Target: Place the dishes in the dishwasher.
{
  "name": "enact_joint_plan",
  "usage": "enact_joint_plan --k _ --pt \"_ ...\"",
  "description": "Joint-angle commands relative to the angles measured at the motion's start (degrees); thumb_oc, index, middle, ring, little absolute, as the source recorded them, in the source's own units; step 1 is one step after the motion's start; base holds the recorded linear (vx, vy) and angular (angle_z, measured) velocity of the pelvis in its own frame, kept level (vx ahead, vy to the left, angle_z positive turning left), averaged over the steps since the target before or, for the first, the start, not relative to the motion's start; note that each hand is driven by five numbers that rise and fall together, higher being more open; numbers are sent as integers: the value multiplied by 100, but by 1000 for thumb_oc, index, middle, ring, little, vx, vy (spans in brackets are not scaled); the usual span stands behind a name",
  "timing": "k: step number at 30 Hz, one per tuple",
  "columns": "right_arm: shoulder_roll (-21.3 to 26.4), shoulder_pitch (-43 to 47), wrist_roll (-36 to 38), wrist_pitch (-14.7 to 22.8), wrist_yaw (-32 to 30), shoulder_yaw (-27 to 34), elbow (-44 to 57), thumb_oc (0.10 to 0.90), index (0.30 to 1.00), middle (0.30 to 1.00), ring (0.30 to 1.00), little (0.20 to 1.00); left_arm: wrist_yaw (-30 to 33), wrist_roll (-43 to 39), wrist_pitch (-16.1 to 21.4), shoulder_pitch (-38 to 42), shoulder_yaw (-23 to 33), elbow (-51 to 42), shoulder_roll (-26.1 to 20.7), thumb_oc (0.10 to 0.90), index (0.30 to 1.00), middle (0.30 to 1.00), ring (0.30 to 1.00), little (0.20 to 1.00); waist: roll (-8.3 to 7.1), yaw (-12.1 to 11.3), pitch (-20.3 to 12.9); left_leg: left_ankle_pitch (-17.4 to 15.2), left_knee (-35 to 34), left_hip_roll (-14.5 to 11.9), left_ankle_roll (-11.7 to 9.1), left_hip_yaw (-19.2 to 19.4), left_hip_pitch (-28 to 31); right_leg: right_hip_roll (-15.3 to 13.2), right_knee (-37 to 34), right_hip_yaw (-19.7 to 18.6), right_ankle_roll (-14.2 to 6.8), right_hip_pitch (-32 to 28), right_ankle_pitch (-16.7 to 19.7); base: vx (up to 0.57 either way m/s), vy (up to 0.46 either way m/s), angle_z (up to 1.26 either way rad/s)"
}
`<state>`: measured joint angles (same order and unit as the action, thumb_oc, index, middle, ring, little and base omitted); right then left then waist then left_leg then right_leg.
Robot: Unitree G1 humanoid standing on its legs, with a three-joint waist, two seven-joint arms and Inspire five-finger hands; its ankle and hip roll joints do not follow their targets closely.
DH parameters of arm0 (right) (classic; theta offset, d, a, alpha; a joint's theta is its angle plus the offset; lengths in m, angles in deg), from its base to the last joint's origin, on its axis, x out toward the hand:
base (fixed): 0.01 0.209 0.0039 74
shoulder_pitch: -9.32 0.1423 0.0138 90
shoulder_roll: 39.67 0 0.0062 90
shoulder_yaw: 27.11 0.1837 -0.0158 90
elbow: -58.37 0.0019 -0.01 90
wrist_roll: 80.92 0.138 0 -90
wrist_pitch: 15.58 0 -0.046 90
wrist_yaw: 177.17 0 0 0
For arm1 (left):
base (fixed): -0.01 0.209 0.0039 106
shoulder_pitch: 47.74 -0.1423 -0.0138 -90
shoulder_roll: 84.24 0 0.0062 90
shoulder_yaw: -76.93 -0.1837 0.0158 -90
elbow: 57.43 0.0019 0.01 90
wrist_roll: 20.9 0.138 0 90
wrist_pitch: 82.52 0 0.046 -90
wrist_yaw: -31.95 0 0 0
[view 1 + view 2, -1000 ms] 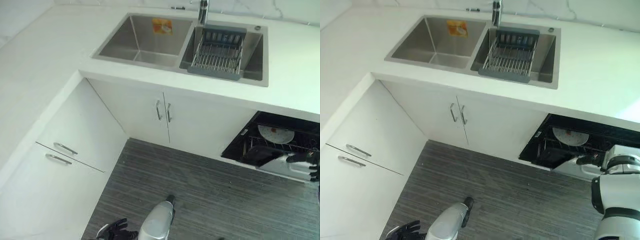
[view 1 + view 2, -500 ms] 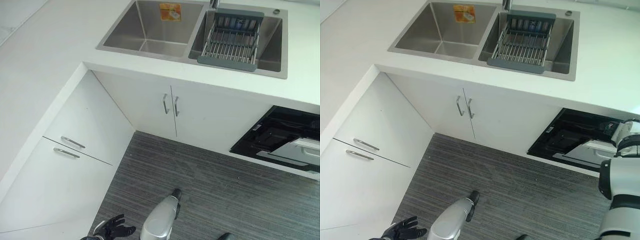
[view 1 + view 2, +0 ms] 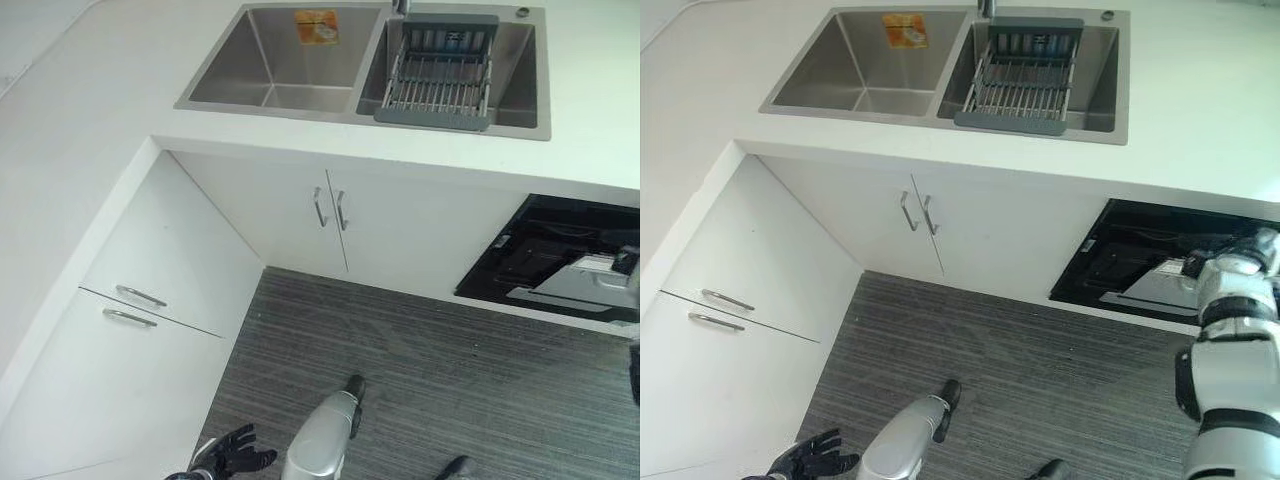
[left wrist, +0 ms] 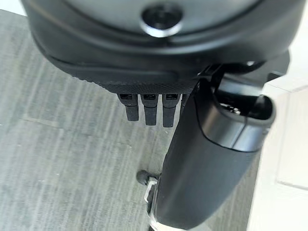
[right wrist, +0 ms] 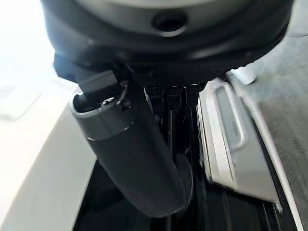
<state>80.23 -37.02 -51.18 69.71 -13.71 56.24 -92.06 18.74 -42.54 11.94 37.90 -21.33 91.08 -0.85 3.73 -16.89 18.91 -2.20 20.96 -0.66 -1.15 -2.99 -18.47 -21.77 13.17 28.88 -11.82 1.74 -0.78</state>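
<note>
The dishwasher [image 3: 545, 255] is a black opening under the counter on the right. Its pale grey front panel [image 3: 1155, 290] with a long handle [image 5: 230, 126] lies tilted across the opening. My right hand [image 3: 1196, 266] is at the panel's far edge, inside the opening. In the right wrist view its fingers [image 5: 169, 92] point straight into the dark interior and hold nothing. My left hand [image 3: 232, 458] hangs low over the floor, fingers relaxed and empty. No dish stands out clearly inside the dishwasher.
A double steel sink [image 3: 280, 60] sits in the white counter, with a grey drying rack [image 3: 435, 75] in its right basin. Below are white cabinet doors [image 3: 290, 215] with handles and drawers [image 3: 130, 305] on the left. Grey striped floor [image 3: 450, 380] lies in front.
The camera has shifted. One second ago the dishwasher rack stood pulled out with a white plate in it; now the rack is inside and the grey front panel covers it.
</note>
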Motion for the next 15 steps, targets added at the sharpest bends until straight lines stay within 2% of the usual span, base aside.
enact_joint_plan --k 1,3,4,9,11,13,15 --pt "-180 -124 50 688 410 -176 1177 800 900 900 900 900 53 -63 362 -326 33 89 -243 800 900 900 900 900 -290 15 -565 -646 -378 -463 -287 249 505 36 402 -347 40 129 -448 -137 -146 -20" --pt "-659 -1012 -124 911 328 -123 1891 800 900 900 900 900 128 -210 499 -376 147 143 -129 800 900 900 900 900 -357 234 -609 -667 -378 -630 -322 398 600 224 402 -494 80 136 -593 -195 -219 -42" --pt "-1070 -1558 -241 1097 357 -58 2283 800 900 900 900 900 131 -307 606 -390 247 164 -29 800 900 900 900 900 -390 393 -653 -670 -378 -776 -385 493 679 372 402 -598 164 147 -705 -226 -264 -54" --pt "-1500 -2262 -293 1535 662 101 2642 800 900 900 900 900 84 -689 966 -570 481 102 181 800 900 900 900 900 -320 549 -740 -602 -378 -1032 -546 507 817 690 402 -771 398 162 -912 -133 -194 -36" --pt "-1626 -2542 -434 1710 860 176 2699 800 900 900 900 900 21 -887 1030 -622 650 -24 246 800 900 900 900 900 -251 591 -764 -439 -378 -1208 -666 553 739 833 402 -806 487 128 -989 -147 -168 -28" --pt "-1641 -2744 -390 1733 921 209 2673 800 900 900 900 900 -17 -863 1092 -540 730 -110 320 800 900 900 900 900 -224 609 -758 -418 -378 -1174 -655 645 729 938 402 -851 541 128 -1057 -198 -107 -4" --pt "-1630 -3008 -374 1615 1062 361 2590 800 900 900 900 900 -39 -848 1035 -336 739 -163 385 800 900 900 900 900 -304 775 -723 -425 -378 -908 -513 1239 1019 835 402 -762 580 165 -1012 -173 4 28"
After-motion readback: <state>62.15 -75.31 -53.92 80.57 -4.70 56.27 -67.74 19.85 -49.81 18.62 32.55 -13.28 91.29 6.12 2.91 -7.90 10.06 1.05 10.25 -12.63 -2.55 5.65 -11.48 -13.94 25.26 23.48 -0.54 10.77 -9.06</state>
